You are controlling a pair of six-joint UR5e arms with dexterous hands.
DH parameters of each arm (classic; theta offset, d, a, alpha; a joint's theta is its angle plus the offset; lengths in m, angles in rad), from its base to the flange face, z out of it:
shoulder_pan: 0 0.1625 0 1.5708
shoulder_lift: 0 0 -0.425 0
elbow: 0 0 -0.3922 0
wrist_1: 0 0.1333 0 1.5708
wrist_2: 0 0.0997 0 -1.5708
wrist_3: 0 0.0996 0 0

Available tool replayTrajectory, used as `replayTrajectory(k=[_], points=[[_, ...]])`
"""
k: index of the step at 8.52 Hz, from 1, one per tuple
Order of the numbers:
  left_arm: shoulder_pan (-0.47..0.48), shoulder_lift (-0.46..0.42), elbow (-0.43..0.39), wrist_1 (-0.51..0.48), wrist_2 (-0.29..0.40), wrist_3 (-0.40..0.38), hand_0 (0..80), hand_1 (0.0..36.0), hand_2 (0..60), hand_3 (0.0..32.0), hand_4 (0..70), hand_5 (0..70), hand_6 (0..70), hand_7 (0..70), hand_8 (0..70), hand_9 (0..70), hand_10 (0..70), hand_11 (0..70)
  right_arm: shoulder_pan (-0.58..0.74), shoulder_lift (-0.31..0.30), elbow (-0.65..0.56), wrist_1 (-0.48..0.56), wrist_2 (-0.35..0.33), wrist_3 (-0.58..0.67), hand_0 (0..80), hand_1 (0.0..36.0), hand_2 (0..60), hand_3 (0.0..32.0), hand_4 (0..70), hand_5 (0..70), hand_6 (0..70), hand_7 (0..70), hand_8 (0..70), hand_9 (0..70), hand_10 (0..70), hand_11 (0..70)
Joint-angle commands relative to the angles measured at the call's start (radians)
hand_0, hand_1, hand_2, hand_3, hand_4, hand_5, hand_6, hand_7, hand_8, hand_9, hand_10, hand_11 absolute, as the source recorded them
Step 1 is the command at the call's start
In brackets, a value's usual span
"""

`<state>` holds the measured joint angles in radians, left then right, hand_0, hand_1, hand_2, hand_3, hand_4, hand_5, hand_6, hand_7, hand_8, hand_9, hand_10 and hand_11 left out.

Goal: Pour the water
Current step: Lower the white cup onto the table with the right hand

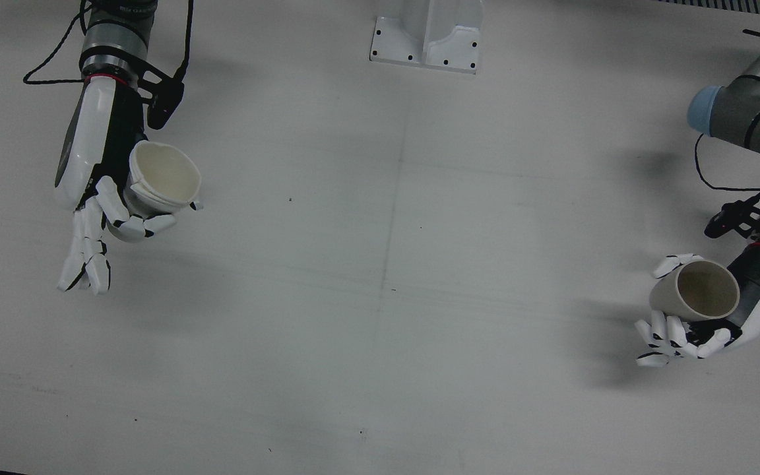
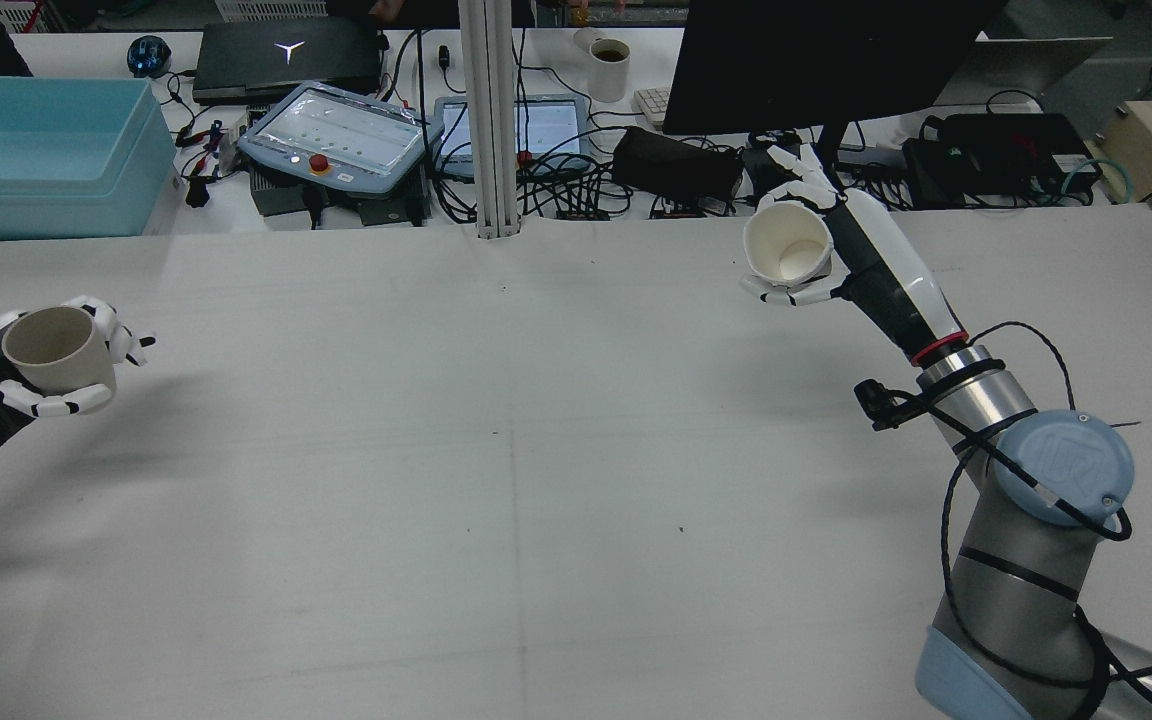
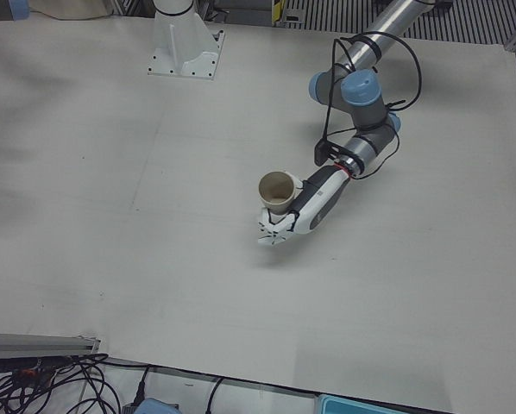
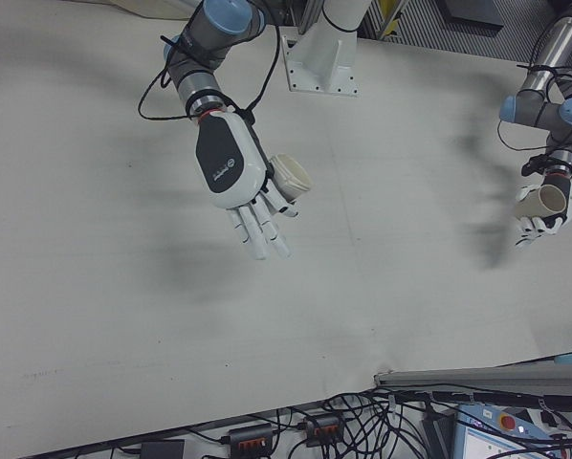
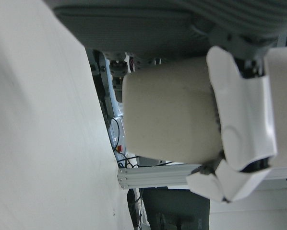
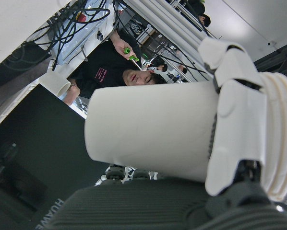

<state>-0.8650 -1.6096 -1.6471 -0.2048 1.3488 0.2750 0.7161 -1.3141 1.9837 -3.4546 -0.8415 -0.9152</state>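
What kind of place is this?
Likely a robotics lab: two arms mounted at a bare white table, with control pendants, a monitor and tangled cables on the bench behind.

The beige cup [image 1: 695,291] on the left looks matt and smooth. The white cup [image 1: 161,179] on the right looks like thin paper with a ridged rim. Both hands' fingers [image 1: 87,247] are glossy white plastic. The counter [image 1: 380,264] is matt and pale.

cups [image 2: 58,345] [image 2: 787,243] in hands, well apart above the table [image 2: 536,420].
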Motion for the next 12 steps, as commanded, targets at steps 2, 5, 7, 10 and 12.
replayTrajectory(k=[2,5,7,10,12], points=[[-0.037,0.192,0.181,-0.259,-0.245,0.006,52.4,36.0,60.0,0.0,17.8,70.0,43.8,54.7,31.9,44.0,12.1,20.1,0.062,-0.109,-0.074,-0.001,-0.001,0.318,56.6,25.8,22.8,0.0,21.5,42.6,6.5,5.7,0.3,0.0,4.3,8.5],[-0.034,0.192,0.271,-0.321,-0.306,0.007,52.6,36.0,60.0,0.0,16.0,70.0,40.8,51.5,30.0,42.0,11.5,19.2,0.049,-0.136,-0.257,0.099,-0.008,0.462,52.0,21.8,22.3,0.0,18.5,25.1,4.0,0.0,0.0,0.2,5.2,9.5],[-0.034,0.194,0.314,-0.346,-0.309,0.009,52.3,36.0,60.0,0.0,14.8,70.0,39.6,51.0,29.8,41.9,11.5,19.3,0.049,-0.137,-0.399,0.253,-0.013,0.530,52.8,21.1,19.6,0.0,23.2,22.0,4.7,0.0,0.0,0.0,3.6,7.1],[-0.035,0.217,0.334,-0.377,-0.309,0.007,53.3,36.0,60.0,0.0,15.8,70.0,39.8,51.9,29.4,41.6,11.4,19.2,0.046,-0.137,-0.357,0.252,-0.014,0.544,53.2,21.2,16.4,0.0,16.0,23.2,5.5,1.3,0.1,0.0,2.3,5.4],[-0.034,0.232,0.378,-0.418,-0.312,0.009,51.9,36.0,60.0,0.0,14.4,70.0,37.5,50.1,28.0,40.2,11.2,18.9,0.045,-0.136,-0.310,0.250,-0.016,0.549,53.0,21.4,16.4,0.0,12.7,27.6,6.6,5.8,0.3,0.0,1.3,4.0]])
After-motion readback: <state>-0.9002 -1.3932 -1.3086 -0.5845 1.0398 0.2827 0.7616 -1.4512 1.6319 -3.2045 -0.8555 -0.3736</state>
